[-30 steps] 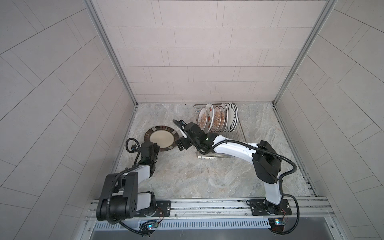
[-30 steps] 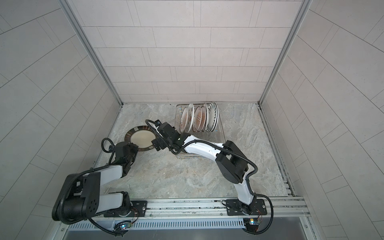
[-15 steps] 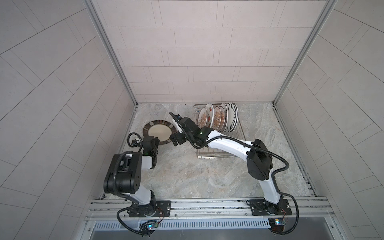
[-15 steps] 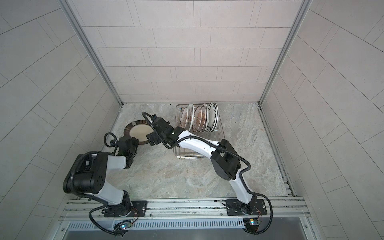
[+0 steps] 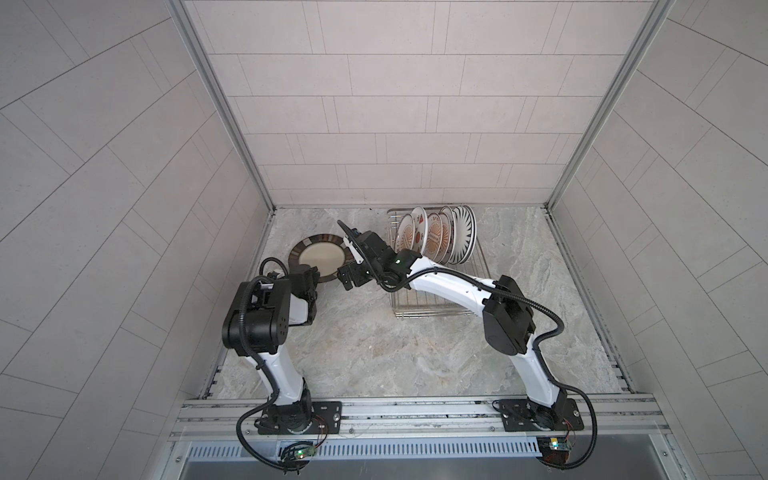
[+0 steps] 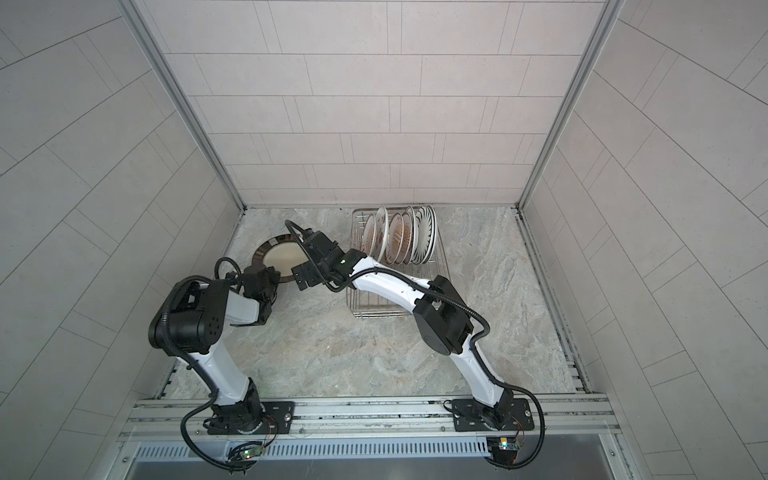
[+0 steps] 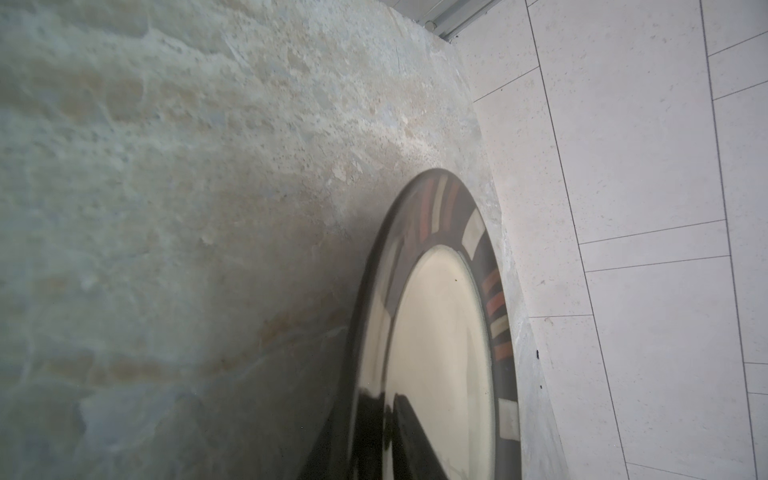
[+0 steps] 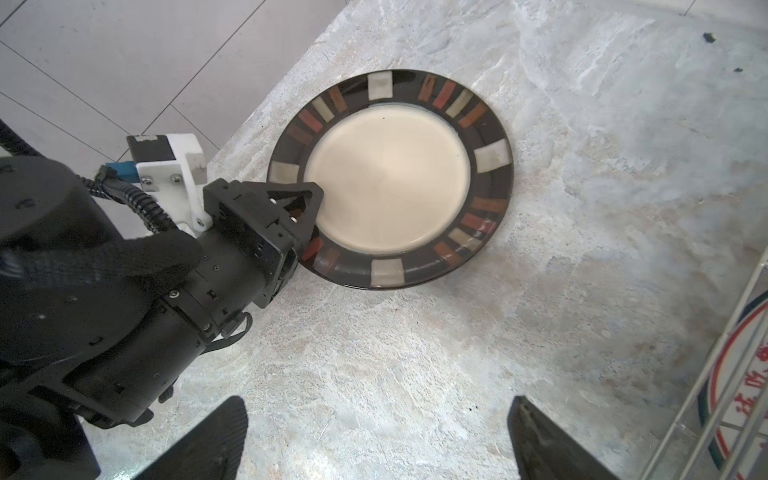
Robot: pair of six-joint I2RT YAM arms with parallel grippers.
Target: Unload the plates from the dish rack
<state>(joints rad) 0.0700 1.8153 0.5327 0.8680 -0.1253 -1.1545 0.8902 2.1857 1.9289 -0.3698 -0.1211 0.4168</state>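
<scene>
plate (image 5: 318,261) flat on table (image 5: 374,353), left of dish rack (image 5: 415,308), plates (image 5: 436,239) standing inside

Likely lab booth, tiled walls (image 5: 395,124), aluminium rail (image 5: 415,409)

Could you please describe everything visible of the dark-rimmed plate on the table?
The dark-rimmed plate is round, glossy and ceramic-looking, with a cream centre and a black rim carrying cream, red and brown blocks. It lies flat, face up, on the stone-look table, left of the dish rack in both top views. The left end effector overlaps its rim; whether it grips is unclear.
</scene>
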